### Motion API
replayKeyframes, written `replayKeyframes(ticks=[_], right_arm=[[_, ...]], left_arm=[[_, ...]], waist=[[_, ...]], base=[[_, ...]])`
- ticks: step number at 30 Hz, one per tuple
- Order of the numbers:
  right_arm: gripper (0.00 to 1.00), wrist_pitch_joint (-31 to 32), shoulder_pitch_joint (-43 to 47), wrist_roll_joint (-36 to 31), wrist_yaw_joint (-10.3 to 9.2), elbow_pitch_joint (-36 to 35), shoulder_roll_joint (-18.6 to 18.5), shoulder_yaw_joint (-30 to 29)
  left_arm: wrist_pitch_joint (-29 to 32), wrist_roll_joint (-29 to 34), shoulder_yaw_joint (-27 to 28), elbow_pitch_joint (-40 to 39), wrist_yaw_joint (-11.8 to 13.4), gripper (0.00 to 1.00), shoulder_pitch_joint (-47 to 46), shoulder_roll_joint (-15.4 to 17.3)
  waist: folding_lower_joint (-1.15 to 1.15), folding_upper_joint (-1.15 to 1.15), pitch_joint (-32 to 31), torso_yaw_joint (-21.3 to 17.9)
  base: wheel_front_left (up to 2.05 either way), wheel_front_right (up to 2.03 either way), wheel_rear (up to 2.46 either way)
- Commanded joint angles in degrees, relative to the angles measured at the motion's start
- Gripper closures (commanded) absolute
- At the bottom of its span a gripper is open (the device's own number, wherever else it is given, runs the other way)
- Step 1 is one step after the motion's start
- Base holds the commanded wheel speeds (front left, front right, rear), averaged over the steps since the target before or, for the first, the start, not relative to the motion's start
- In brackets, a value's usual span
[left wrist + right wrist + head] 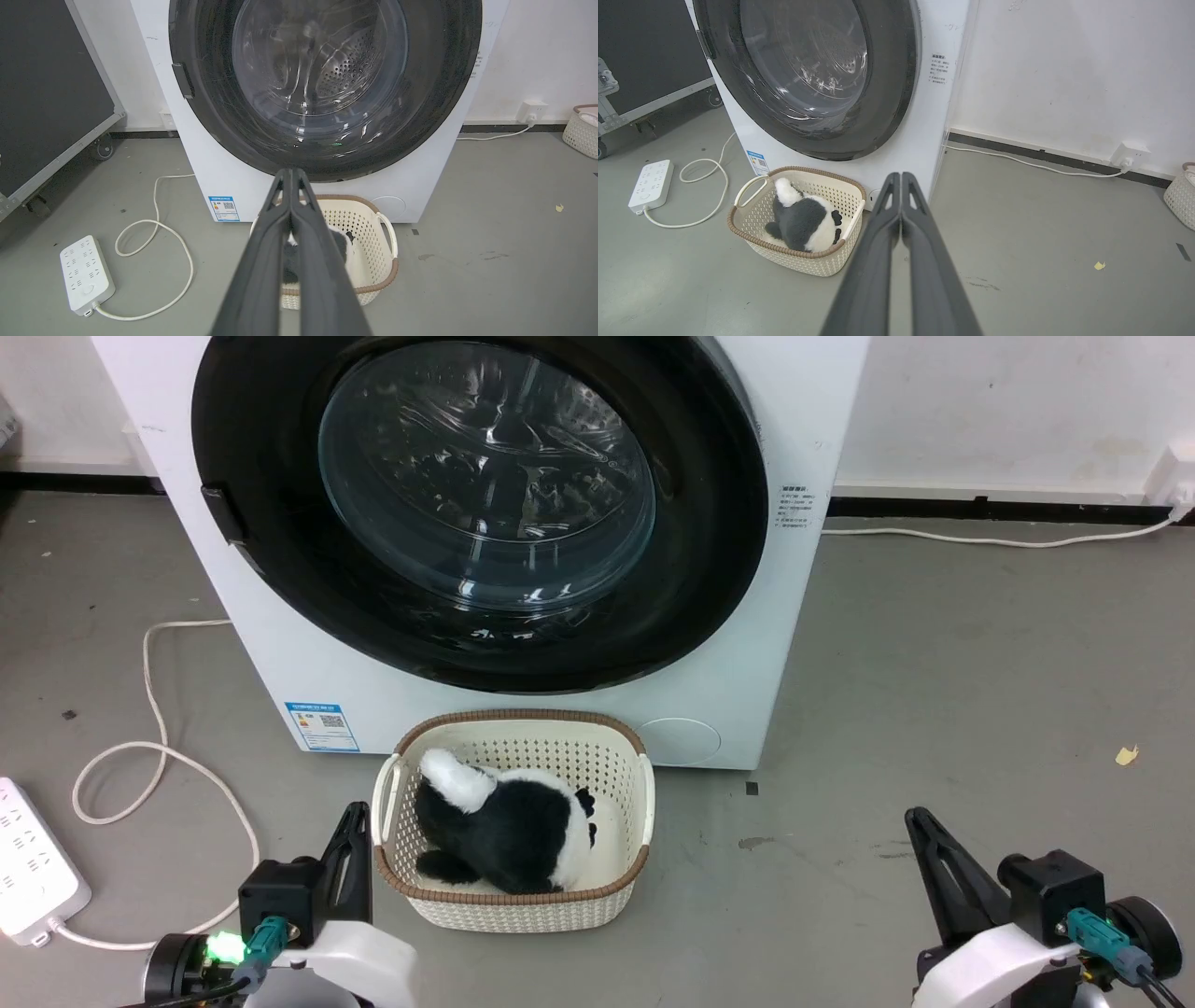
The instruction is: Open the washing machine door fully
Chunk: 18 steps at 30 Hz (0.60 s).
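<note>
The white washing machine [803, 420] stands ahead on the grey floor. Its washing machine door [280, 569], a big glossy black disc with a clear glass bowl, lies flat against the front, closed, with a small black handle at its left rim [222, 513]. The door also shows in the left wrist view [434, 107] and the right wrist view [892, 93]. My left gripper [355, 812] is shut and empty at the lower left, beside the basket. Low at the right, well short of the machine, my right gripper [917, 817] is shut and empty too.
A cream basket [509, 905] with a brown rim holds a black-and-white plush toy [504, 821] just in front of the machine. A white power strip [33, 873] and its looping cable [149, 747] lie on the floor at left. A black wheeled case [46, 93] stands further left.
</note>
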Motion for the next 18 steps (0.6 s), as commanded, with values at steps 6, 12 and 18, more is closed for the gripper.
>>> replayKeyframes(ticks=[6,12,18], right_arm=[[0.0,-0.19,0.03,0.18,0.0,0.01,-0.01,0.05],[0.0,-0.9,0.0,0.57,0.0,0.04,0.01,-0.17],[0.0,-2.09,-0.33,1.22,-0.01,-0.01,0.03,-0.43]], left_arm=[[-0.18,-0.09,-0.09,0.09,0.03,0.0,-0.03,-0.01],[-0.9,-0.07,-0.57,0.23,0.25,0.0,-0.09,-0.01],[-2.09,-0.06,-1.52,0.36,0.61,0.0,-0.46,0.0]], waist=[[0.0,0.0,0.01,0.0],[0.0,0.0,0.12,0.01],[0.0,0.0,0.93,0.34]], base=[[0.0,0.0,0.0],[0.0,0.0,0.0],[0.0,0.0,0.0]])
